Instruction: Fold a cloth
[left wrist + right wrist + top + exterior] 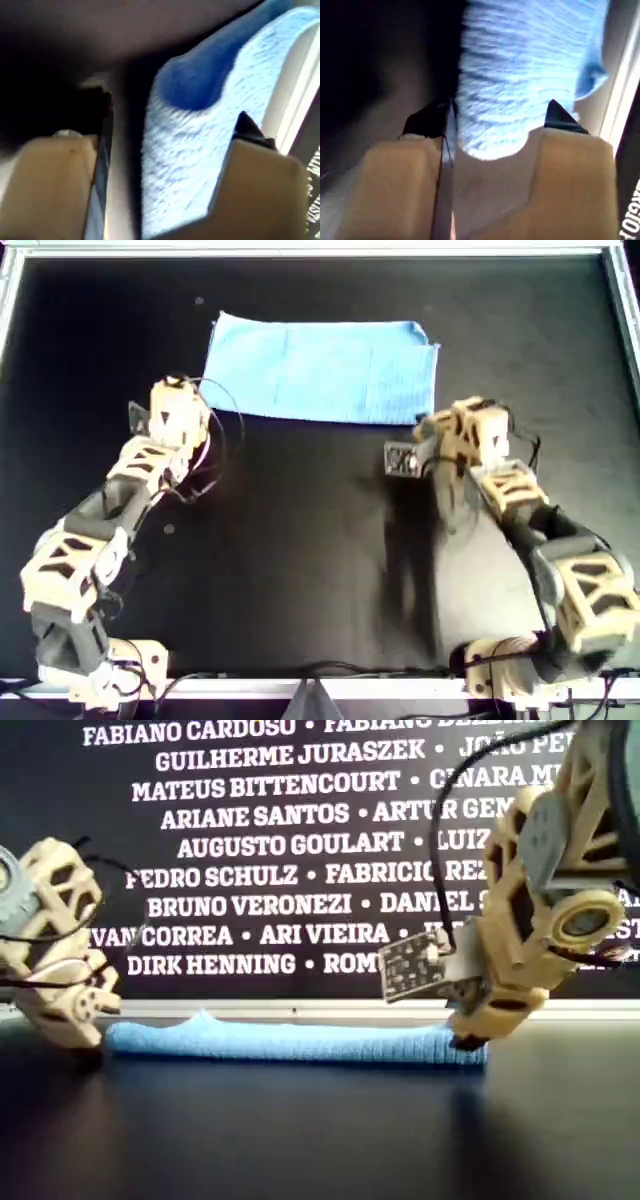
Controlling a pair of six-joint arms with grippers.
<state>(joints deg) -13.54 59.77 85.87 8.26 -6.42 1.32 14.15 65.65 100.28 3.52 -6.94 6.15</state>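
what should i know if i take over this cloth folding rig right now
My first end effector: open, empty, at the cloth edge.
My second end effector: open, empty, at a cloth corner.
Cloth: lies flat as a rectangle on the far side of the table, with an arm at each near corner.
Done: it looks folded in half once, judging by its shape.
Left: probably grasp the corners and make another fold.

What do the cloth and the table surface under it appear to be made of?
The cloth looks like thin woven or knitted fabric, matte light blue: the wrist views show fine ribbing and a soft, rounded edge where it lies doubled over. The table surface looks like a black matte sheet or mat, with only a dull sheen in the exterior view; whether it is rubber, plastic or painted board cannot be told.
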